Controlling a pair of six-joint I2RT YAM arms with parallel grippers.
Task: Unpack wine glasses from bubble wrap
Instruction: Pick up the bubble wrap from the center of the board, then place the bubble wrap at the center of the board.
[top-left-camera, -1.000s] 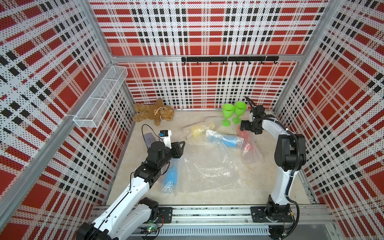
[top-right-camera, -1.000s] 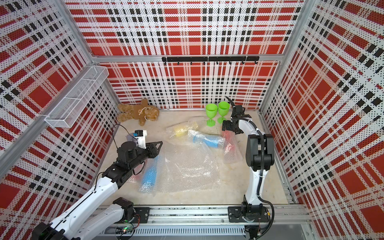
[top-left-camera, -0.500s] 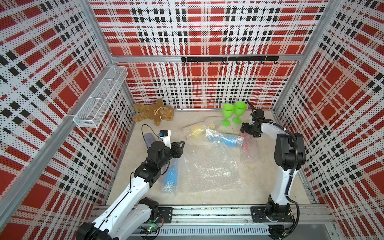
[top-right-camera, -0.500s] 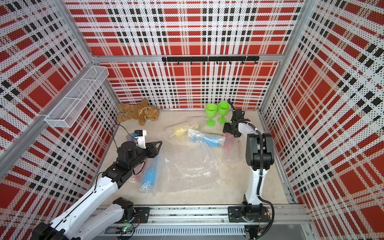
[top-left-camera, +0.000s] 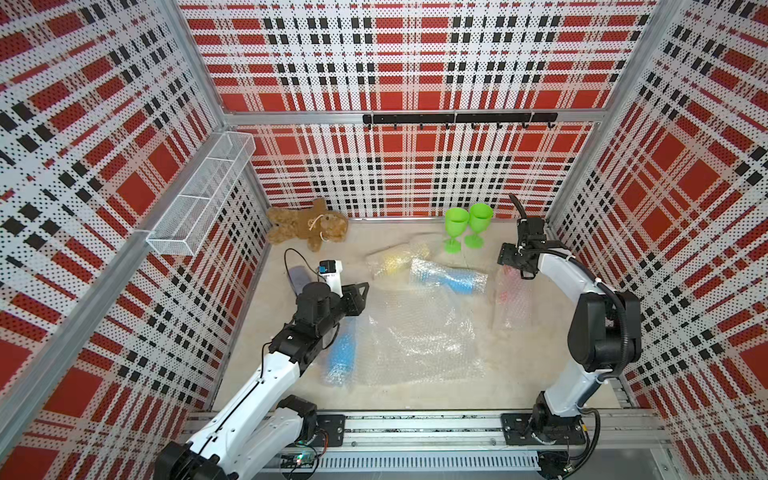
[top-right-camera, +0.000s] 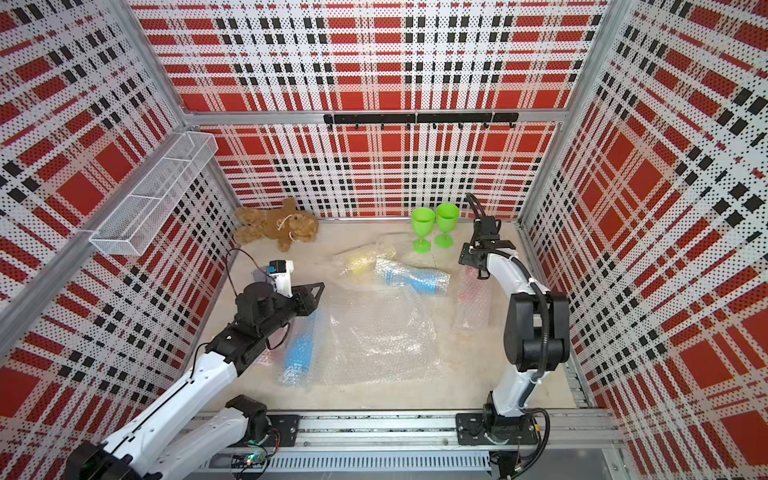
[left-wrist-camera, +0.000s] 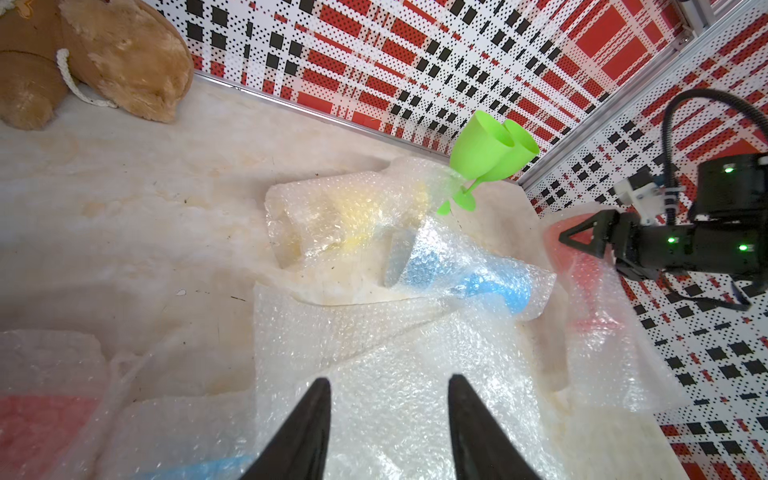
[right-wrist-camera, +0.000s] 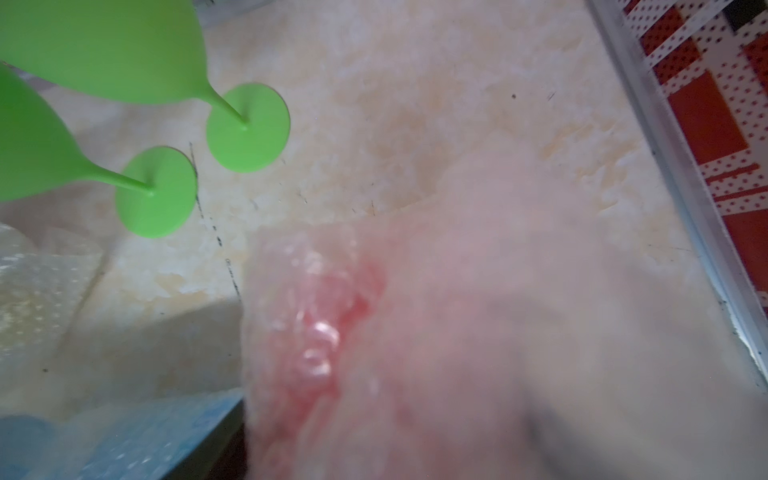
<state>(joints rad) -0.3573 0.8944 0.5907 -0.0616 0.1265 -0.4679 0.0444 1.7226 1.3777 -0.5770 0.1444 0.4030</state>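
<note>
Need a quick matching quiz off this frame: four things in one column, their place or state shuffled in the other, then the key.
Things:
1. green goblets
2. yellow goblet
3. teddy bear
4. wire basket

Place or state:
A. hung on a side wall
B. lying down inside bubble wrap
C. standing upright, unwrapped
D. lying unwrapped near the back wall

Pairs: 1-C, 2-B, 3-D, 4-A

Two wine glasses (top-left-camera: 456, 220) stand side by side at the back of the table (top-left-camera: 365, 237), a toy bear (top-left-camera: 307, 224) left of them. Wrapped glasses (top-left-camera: 449, 279) lie before them, a bubble wrap sheet (top-left-camera: 419, 332) nearer the front.
</note>
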